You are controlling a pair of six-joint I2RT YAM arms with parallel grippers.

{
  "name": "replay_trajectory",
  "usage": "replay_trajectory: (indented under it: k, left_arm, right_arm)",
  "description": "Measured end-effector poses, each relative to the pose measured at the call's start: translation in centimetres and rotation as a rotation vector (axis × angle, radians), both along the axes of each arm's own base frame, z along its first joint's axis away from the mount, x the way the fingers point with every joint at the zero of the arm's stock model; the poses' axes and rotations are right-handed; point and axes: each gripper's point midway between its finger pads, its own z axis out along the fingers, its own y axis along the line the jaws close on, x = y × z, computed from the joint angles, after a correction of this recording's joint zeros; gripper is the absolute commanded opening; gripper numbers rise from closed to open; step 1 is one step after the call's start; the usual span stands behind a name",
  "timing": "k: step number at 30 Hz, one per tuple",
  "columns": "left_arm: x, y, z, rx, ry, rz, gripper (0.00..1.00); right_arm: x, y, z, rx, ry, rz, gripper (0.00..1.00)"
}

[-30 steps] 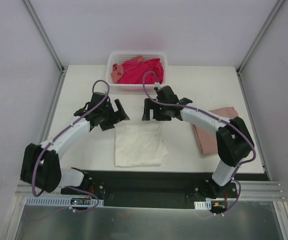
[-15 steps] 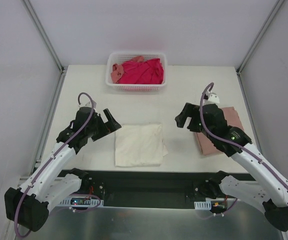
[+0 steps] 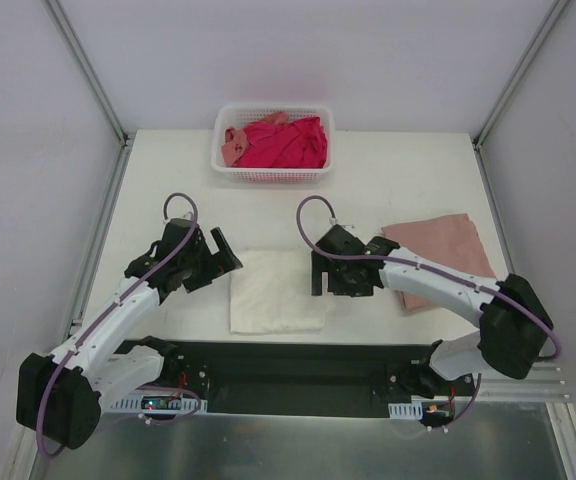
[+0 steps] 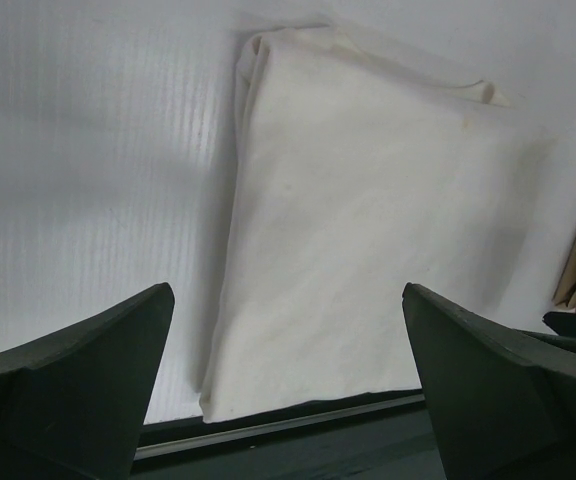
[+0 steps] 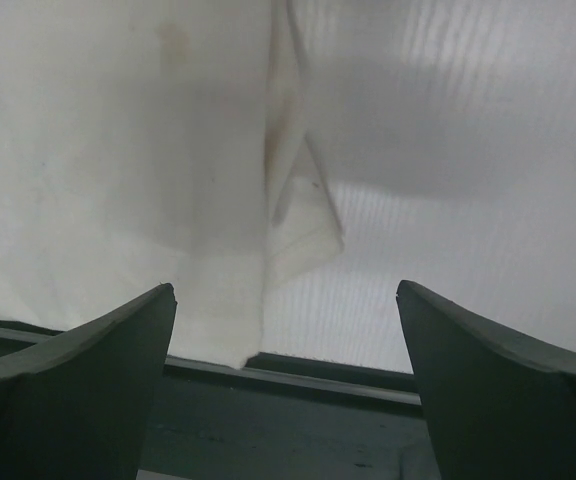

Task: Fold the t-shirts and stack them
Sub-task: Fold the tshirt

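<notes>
— While the left gripper (image 3: 226,256) and the right gripper (image 3: 317,279) hover at either side of the cream shirt (image 3: 276,290), which step would you call this?
— Folding, near its end, I'd judge. That shirt lies flat on the table (image 3: 168,180) as a folded rectangle, right between the two sets of fingers. The left fingers are spread wide just off its left edge. The right ones are spread wide too, over the right edge, where a small loose flap (image 5: 303,225) pokes out between them. Neither holds anything
— And the other shirts?
— A pink shirt (image 3: 438,255) lies folded to the right of the right fingers, well apart from the left ones. A red shirt (image 3: 288,145) and a salmon shirt (image 3: 234,145) sit bunched in the basket (image 3: 273,172), far ahead of both
— So what comes next?
— Probably tidying that flap, then pinching both edges and carrying the cream shirt onto the pink one. That calls for low, level fingers catching every layer, since soft cotton slips and unfolds easily
</notes>
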Motion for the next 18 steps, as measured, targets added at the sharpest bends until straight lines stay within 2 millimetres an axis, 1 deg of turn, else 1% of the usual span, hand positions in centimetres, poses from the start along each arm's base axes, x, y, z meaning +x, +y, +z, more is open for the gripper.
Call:
replay_trajectory:
  k: [3, 8, 12, 15, 16, 18]
  left_arm:
    - [-0.2, 0.2, -0.4, 0.009, 0.01, 0.008, 0.99]
    - [-0.3, 0.3, -0.7, 0.015, 0.017, 0.012, 0.99]
    - [-0.3, 0.4, -1.0, 0.019, 0.027, 0.013, 0.99]
    - [-0.4, 0.4, -1.2, 0.023, 0.036, 0.014, 0.99]
    - [-0.4, 0.4, -1.3, 0.024, 0.038, 0.014, 0.99]
    - [-0.4, 0.4, -1.4, 0.026, 0.044, 0.014, 0.99]
  right_arm:
    - [0.8, 2.1, -1.2, 0.022, 0.034, 0.01, 0.97]
    - [0.9, 4.7, -2.9, 0.057, 0.104, 0.033, 0.97]
    - [0.1, 5.3, -4.4, 0.049, 0.163, 0.032, 0.97]
    - [-0.2, 5.4, -5.0, 0.04, 0.188, 0.026, 0.97]
    - [-0.2, 5.5, -5.2, 0.041, 0.192, 0.026, 0.99]
    - [-0.3, 5.7, -5.6, 0.039, 0.202, 0.028, 0.97]
